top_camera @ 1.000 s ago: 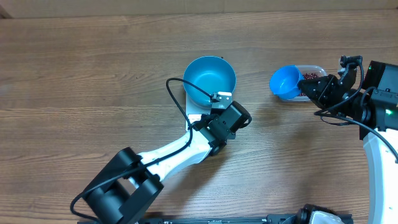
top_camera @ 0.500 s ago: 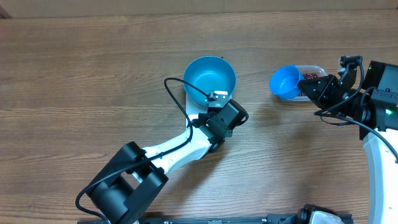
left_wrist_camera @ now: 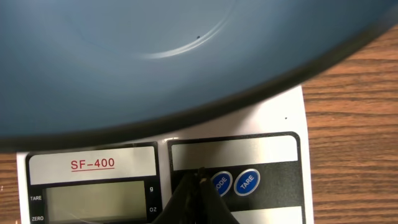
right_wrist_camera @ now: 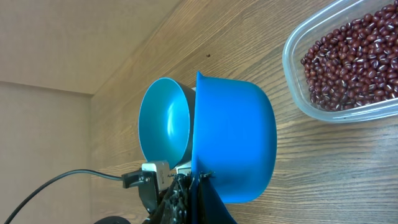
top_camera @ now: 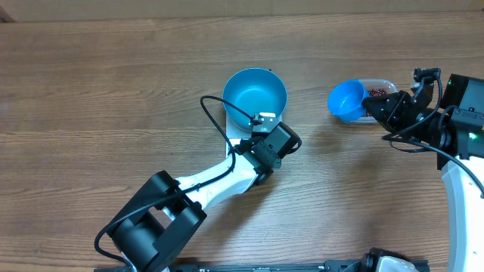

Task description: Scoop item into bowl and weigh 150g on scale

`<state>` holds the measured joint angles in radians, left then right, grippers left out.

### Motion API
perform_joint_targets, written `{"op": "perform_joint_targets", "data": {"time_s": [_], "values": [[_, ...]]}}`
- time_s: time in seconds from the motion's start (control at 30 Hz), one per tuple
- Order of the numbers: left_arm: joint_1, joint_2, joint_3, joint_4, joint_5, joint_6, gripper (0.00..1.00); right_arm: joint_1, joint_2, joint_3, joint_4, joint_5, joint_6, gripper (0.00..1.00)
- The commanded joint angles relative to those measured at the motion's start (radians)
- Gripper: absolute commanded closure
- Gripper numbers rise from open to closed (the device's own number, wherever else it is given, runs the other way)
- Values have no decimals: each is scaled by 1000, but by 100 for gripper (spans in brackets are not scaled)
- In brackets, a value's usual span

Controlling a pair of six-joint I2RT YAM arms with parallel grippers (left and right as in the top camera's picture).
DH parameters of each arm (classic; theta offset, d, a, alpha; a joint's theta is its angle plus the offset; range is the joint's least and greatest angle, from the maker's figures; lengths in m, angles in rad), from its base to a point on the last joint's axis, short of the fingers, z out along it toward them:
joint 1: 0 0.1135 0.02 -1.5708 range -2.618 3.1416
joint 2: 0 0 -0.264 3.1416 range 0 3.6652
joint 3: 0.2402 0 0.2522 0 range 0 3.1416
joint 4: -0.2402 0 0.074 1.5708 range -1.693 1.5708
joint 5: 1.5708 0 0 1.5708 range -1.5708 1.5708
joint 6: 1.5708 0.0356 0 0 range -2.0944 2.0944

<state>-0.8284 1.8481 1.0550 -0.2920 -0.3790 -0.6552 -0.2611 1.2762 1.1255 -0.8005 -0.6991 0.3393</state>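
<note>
Bright, even light, soft shadows; wrist close-ups slightly blurred.

I've got the bowl point(top_camera: 255, 97) sitting on the scale point(left_wrist_camera: 292, 124) near mid-table, overhanging its back part, with the display panel point(left_wrist_camera: 99, 200) in front of it. Well to the right, the beans point(top_camera: 378, 91) lie in a tub point(top_camera: 387, 81), with the scoop point(top_camera: 346, 100) at its left end.

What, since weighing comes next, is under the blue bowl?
The white scale is under the bowl. Its display and blue buttons show at the front. The bowl covers most of the weighing platform. The bowl looks empty.
</note>
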Motion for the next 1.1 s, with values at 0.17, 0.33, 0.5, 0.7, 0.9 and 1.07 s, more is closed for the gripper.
{"op": "perform_joint_targets", "data": {"time_s": [0.17, 0.33, 0.5, 0.7, 0.9, 1.07], "values": [[20, 24, -6, -10, -7, -53, 96, -5, -12, 20, 4, 10, -8, 96], [30, 29, -6, -10, 11, -56, 96, -5, -12, 20, 0, 10, -8, 96], [30, 29, -6, -10, 13, -56, 96, -5, -12, 20, 0, 10, -8, 96], [30, 29, -6, -3, 34, -50, 96, -5, -12, 20, 1, 10, -8, 96], [30, 29, -6, 0, 40, -40, 96, -5, -12, 20, 1, 10, -8, 96], [30, 29, -6, 0, 41, -40, 96, -5, -12, 20, -1, 10, -8, 96]]}}
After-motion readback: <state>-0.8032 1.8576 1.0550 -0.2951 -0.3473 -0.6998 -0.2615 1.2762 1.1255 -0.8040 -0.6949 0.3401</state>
